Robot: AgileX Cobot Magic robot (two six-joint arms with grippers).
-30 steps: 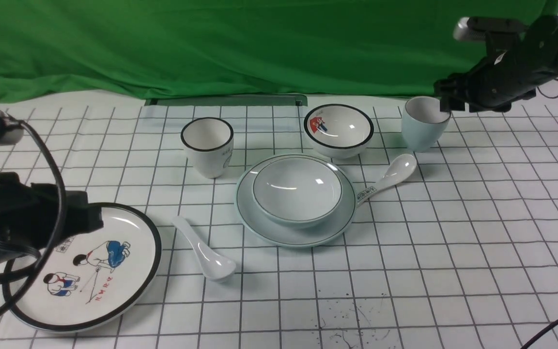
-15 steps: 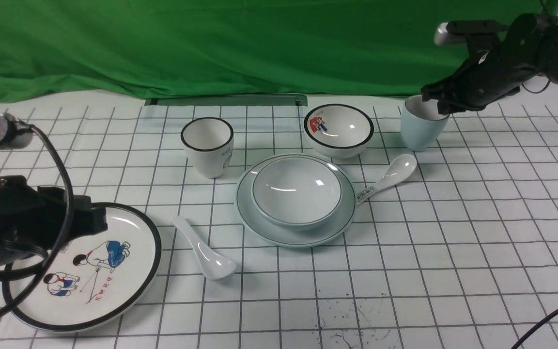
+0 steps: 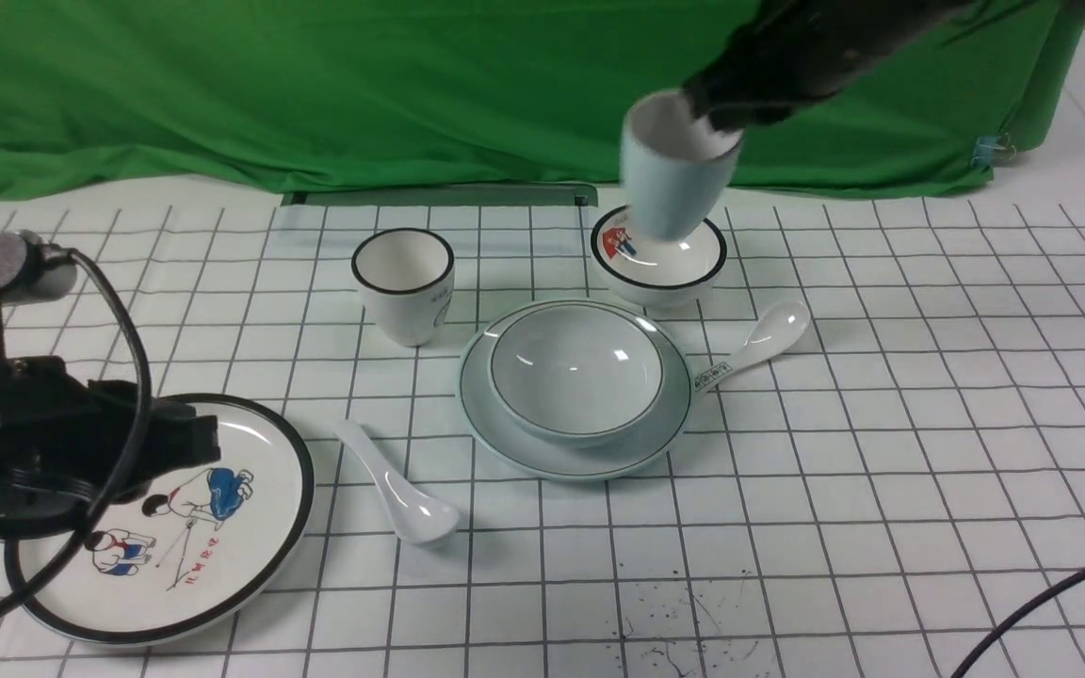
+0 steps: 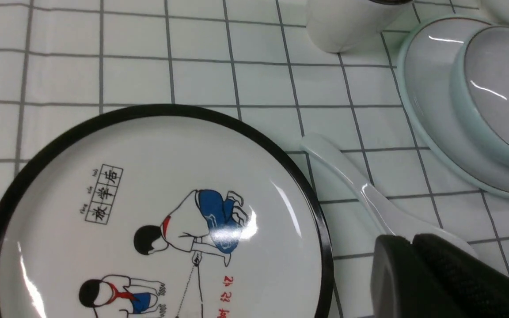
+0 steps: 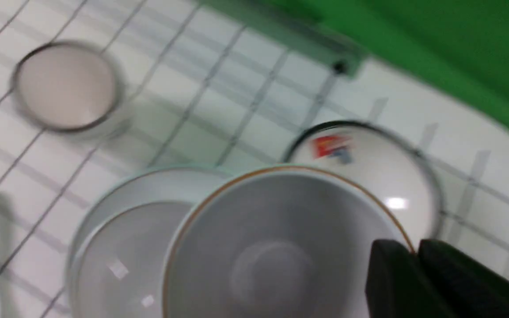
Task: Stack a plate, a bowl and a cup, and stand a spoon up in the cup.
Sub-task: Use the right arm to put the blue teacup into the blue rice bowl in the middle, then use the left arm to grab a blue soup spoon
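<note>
- Step in hand: taking the cup to the stack. The pale blue handleless cup (image 3: 670,179), white inside with a thin brownish rim line, hangs clear of the table at upper centre-right of the front view, in front of the small black-rimmed cartoon bowl (image 3: 693,268).
- The right gripper (image 3: 714,111) pinches the cup's wall at the rim, its jaws narrow.
- The plain pale blue-green bowl (image 3: 580,372) already sits in the matching pale blue-green plate (image 3: 495,424), mid-frame.
- Next, I judge, the cup must be centred over that bowl, lowered upright onto its floor, then released.
- The left gripper (image 4: 413,247), at lower left, has its jaws pressed together and empty, above the cartoon-printed plate, left of the plain glossy white ceramic spoon (image 3: 396,490). It must open before it can grasp the spoon.
</note>
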